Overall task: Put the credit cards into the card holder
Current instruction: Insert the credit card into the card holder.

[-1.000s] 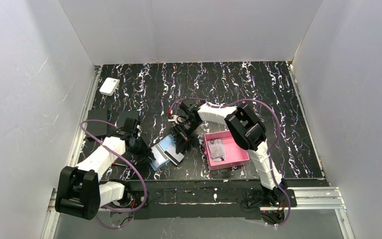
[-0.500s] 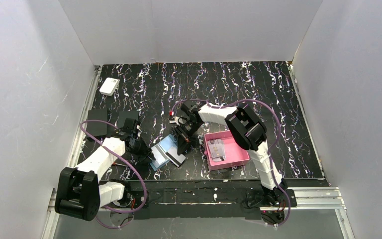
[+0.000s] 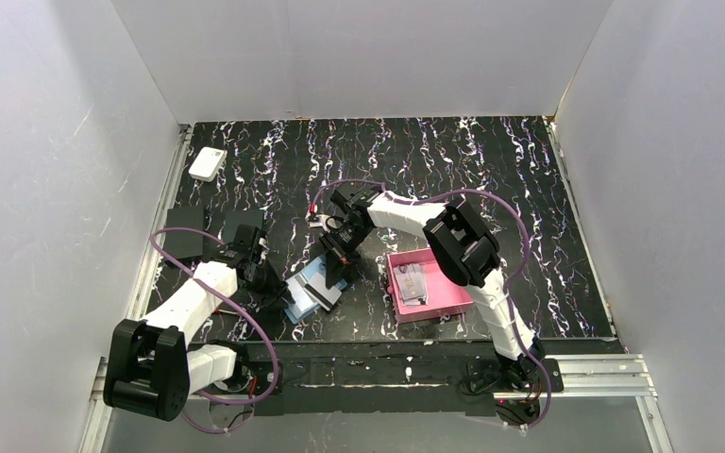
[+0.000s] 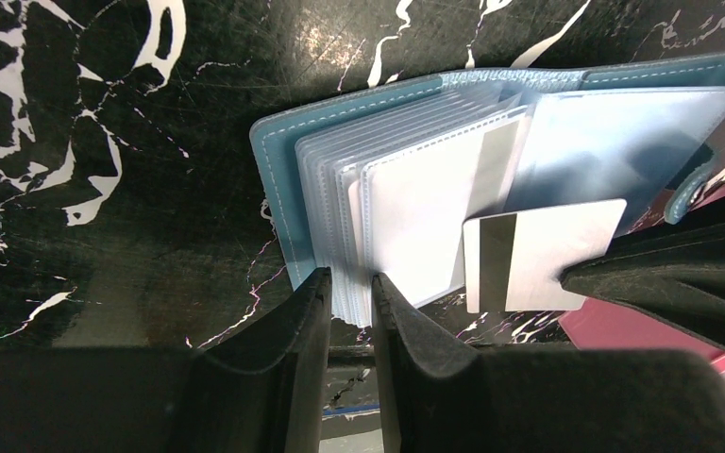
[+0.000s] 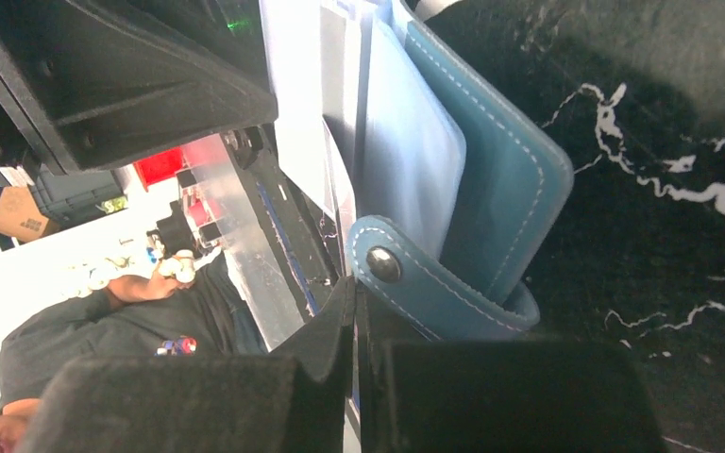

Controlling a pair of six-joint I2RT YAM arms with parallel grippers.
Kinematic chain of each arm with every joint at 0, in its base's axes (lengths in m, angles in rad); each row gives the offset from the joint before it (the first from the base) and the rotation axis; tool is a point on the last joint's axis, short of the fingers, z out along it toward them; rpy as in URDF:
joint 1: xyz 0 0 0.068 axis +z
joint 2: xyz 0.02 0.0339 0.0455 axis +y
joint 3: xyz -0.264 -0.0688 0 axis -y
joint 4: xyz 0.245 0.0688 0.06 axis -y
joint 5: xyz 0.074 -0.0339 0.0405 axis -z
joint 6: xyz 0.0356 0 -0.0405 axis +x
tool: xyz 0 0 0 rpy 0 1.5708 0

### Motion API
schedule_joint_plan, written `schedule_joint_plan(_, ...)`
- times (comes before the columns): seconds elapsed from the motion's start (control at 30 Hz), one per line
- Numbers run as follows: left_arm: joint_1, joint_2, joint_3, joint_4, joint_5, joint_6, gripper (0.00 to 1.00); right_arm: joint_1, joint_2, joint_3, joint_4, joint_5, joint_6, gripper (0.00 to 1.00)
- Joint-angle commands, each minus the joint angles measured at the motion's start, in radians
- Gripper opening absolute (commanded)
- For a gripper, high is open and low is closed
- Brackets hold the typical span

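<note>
Pinching the clear sleeve edges of the open card holder (image 4: 274,179), the left gripper (image 4: 349,283) has its jaws nearly together on them; the right gripper (image 5: 352,293) is clamped on a striped credit card (image 4: 547,250), whose free end lies over the holder's pockets just ahead of the fingertips; a pink tray (image 3: 453,300) sits beside that gripper, toward its arm's base

The card holder (image 3: 313,288) lies left of the tray (image 3: 447,289).

Top far overhead; wrists close, seemingly sharing card holder (image 4: 278,189).
</note>
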Motion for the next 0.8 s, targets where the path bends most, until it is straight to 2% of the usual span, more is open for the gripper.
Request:
schedule_joint_plan(0.0,0.004,0.008,-0.04,-0.057,-0.128,0.022,0.21,0.009,0.039,0.053,-0.014,0.034,0.014,0.01)
schedule_joint_plan(0.27,0.004,0.006,-0.042,-0.052,-0.127,0.024,0.21,0.009,0.068,0.113,-0.033,0.052,0.017,0.01)
schedule_joint_plan(0.47,0.004,0.006,-0.044,-0.05,-0.126,0.024,0.21,-0.039,0.005,0.008,-0.089,0.051,-0.054,0.01)
schedule_joint_plan(0.63,0.004,0.006,-0.044,-0.046,-0.12,0.027,0.21,-0.032,-0.025,-0.021,-0.12,0.027,-0.099,0.01)
schedule_joint_plan(0.7,0.004,-0.002,-0.037,-0.047,-0.103,0.032,0.22,-0.034,-0.062,-0.05,-0.059,0.006,-0.087,0.01)
schedule_joint_plan(0.77,0.004,-0.019,-0.022,-0.054,-0.072,0.037,0.25,-0.036,-0.108,-0.123,0.071,-0.018,-0.014,0.01)
